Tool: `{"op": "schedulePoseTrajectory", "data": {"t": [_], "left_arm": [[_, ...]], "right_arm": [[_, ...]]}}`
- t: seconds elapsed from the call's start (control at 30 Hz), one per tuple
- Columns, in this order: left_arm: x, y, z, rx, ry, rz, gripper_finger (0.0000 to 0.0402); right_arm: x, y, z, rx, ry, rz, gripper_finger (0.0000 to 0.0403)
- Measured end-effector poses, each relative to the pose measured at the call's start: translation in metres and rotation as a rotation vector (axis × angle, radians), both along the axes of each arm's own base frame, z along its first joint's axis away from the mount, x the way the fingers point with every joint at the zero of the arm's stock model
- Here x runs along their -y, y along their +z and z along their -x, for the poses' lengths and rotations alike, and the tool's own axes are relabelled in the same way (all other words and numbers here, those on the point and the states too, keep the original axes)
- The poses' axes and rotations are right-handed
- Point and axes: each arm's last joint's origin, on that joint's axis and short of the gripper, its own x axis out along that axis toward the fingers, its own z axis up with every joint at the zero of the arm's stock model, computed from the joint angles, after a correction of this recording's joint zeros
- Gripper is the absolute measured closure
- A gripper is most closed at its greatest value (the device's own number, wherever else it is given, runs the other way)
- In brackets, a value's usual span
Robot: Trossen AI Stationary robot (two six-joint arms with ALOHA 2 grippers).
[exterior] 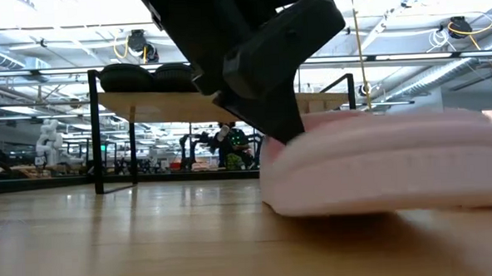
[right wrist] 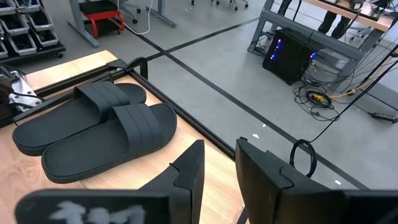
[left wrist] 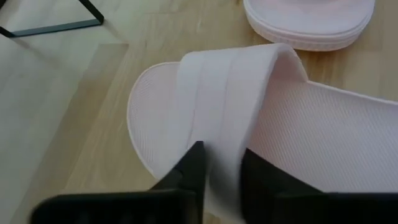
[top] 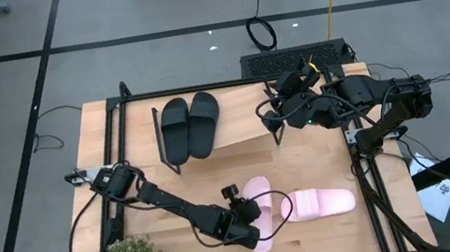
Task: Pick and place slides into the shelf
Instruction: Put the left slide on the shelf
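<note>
Closing on the wide strap of a pale pink foam slide [left wrist: 249, 124], the left gripper [left wrist: 221, 168] is pinching it between narrowed fingers.

Two matte black slides [top: 189, 124] are already sitting on the light wooden plank shelf [top: 238, 124]; both pink slides, the second [top: 319, 204] included, are lying on the table in front of it. Bare plank is remaining beside the black pair. The right gripper [right wrist: 217, 165] is hanging above the shelf's far edge, fingers nearly together, holding nothing.
</note>
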Motion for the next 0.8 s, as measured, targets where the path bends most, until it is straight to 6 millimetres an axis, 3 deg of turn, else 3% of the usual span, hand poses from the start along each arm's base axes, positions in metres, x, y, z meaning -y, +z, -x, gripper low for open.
{"op": "schedulePoseTrajectory", "data": {"t": [0.13, 0.37, 0.6, 0.8], "left_arm": [[0.0, 0.0, 0.0, -0.006, -0.006, -0.008, 0.0393], [0.012, 0.013, 0.005, 0.053, -0.037, -0.067, 0.0399], [0.038, 0.081, 0.002, 0.203, -0.074, -0.236, 0.04], [0.035, 0.13, 0.002, 0.254, 0.021, -0.442, 0.0401]], "right_arm": [[0.0, 0.0, 0.0, 0.0, 0.0, 0.0, 0.0323], [0.0, 0.0, 0.0, 0.002, 0.0, -0.001, 0.0323], [0.0, 0.003, -0.003, 0.039, 0.004, -0.002, 0.0323], [0.0, 0.016, -0.004, 0.128, 0.025, 0.038, 0.0323]]}}
